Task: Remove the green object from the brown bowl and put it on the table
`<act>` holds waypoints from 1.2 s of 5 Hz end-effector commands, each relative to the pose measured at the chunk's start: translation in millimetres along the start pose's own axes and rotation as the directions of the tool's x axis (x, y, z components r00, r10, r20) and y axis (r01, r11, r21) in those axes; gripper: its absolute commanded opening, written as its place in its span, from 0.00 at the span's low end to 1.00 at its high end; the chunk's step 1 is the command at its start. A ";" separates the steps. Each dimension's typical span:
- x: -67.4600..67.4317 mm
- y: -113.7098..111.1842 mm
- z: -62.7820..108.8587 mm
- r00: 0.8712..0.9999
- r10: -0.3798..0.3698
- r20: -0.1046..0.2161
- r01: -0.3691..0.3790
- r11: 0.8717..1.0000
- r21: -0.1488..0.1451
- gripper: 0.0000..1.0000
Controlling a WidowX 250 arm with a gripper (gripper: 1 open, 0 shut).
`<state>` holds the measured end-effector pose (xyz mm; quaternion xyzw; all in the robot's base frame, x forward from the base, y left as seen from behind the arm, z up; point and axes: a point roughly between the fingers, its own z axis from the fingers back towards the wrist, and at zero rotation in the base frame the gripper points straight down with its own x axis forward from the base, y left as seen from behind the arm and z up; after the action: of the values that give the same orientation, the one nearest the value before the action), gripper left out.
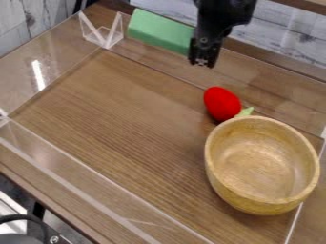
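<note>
The green object, a flat green block, hangs in the air over the far side of the table, tilted. My gripper is shut on its right end, with the dark fingers reaching down from the top edge of the view. The brown bowl stands at the front right with nothing in it, well apart from the gripper. How the fingers meet the block's far side is hidden.
A red strawberry toy lies just behind the bowl's rim. Low clear acrylic walls run round the tabletop, with a folded clear corner piece at the back left.
</note>
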<state>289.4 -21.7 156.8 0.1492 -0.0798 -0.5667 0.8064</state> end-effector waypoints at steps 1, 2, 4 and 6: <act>-6.5 20.3 6.7 1.000 0.006 0.016 -0.007 0.999 0.048 0.00; -14.4 28.1 4.6 0.998 0.062 -0.007 -0.062 0.997 0.048 0.00; -3.1 40.2 -6.1 0.992 0.129 -0.011 -0.129 0.991 0.035 0.00; 5.4 57.6 -65.7 0.993 0.119 0.023 -0.119 0.993 0.003 0.00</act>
<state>351.3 -0.5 92.8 0.1206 -0.0697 -0.5216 0.8418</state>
